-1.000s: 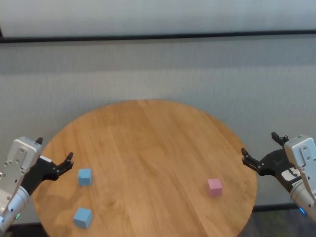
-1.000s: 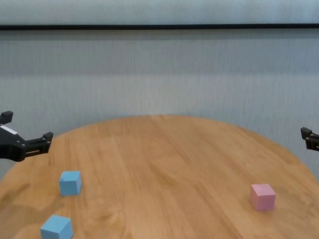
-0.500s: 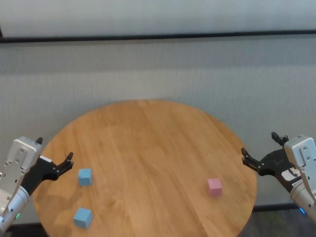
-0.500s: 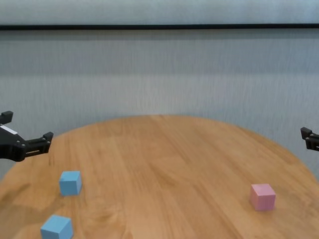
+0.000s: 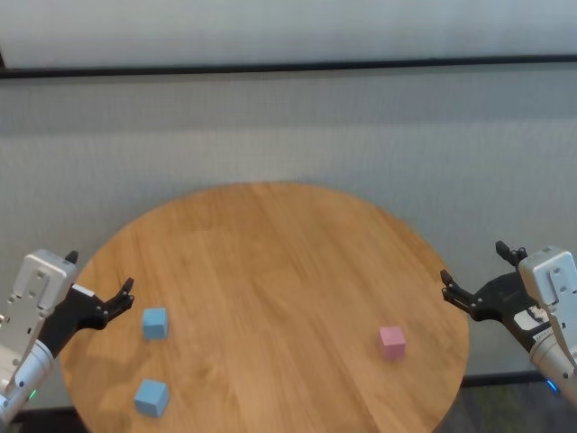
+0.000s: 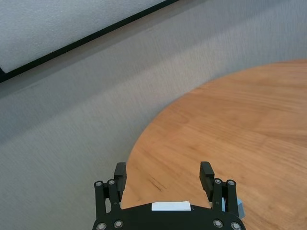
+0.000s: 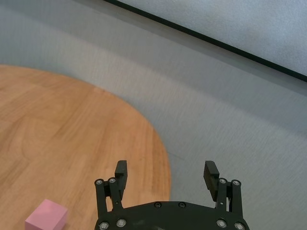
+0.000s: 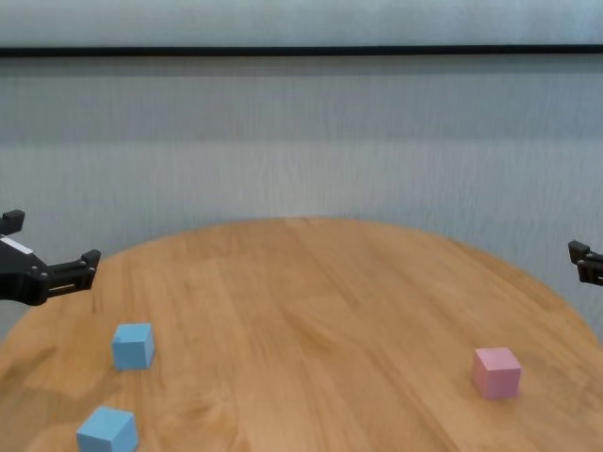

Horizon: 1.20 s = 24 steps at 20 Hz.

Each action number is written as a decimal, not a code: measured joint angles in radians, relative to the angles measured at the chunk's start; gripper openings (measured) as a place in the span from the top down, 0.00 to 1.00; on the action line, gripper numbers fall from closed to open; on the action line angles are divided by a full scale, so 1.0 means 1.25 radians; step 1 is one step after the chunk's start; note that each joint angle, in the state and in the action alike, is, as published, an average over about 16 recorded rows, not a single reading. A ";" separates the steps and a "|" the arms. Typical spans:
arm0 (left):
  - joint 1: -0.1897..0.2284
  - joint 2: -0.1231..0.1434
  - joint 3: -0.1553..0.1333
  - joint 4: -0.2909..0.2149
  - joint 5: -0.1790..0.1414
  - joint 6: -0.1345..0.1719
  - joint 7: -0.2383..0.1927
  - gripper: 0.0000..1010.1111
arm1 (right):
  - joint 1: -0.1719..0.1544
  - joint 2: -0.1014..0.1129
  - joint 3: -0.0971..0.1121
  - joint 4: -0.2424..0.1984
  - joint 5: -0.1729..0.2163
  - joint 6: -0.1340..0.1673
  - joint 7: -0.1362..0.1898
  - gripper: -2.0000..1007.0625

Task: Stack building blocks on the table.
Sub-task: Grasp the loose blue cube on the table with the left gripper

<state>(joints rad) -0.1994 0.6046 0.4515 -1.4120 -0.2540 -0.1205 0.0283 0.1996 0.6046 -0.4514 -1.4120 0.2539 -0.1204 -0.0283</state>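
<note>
Warm light-brown wood-grain on the table, smooth with a soft sheen, planked in long boards. Matte, foam-like faces on the two light blue blocks and the pale pink block, no gloss anywhere. Matt black plastic on the left gripper and right gripper with small bright screw heads, pale grey casings behind; finely ribbed, cloth-like grey wall covering.
</note>
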 joint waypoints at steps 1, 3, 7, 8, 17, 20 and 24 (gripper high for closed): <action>0.000 0.000 0.000 0.000 0.000 0.000 0.000 0.01 | 0.000 0.000 0.000 0.000 0.000 0.000 0.000 0.00; 0.000 0.000 0.000 0.000 0.000 0.000 0.000 0.01 | 0.000 0.000 0.000 0.000 0.000 0.000 0.000 0.00; 0.000 0.000 0.000 0.000 0.000 0.000 0.000 0.01 | 0.000 0.000 0.000 0.000 0.000 0.000 0.000 0.00; 0.000 0.000 0.000 0.000 0.000 0.000 0.000 0.01 | 0.000 0.000 0.000 0.000 0.000 0.000 0.000 0.00; 0.000 0.001 -0.004 0.004 -0.017 0.011 -0.030 0.01 | 0.000 0.000 0.000 0.000 0.000 0.000 0.000 0.00; 0.003 0.002 -0.013 0.005 -0.046 0.031 -0.061 0.01 | 0.000 0.000 0.000 0.000 0.000 0.000 0.000 0.00; 0.010 0.009 -0.031 0.003 -0.098 0.069 -0.116 0.01 | 0.000 0.000 0.000 0.000 0.000 0.000 0.000 0.00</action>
<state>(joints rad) -0.1873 0.6158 0.4132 -1.4083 -0.3764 -0.0339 -0.1167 0.1996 0.6046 -0.4515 -1.4120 0.2539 -0.1205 -0.0283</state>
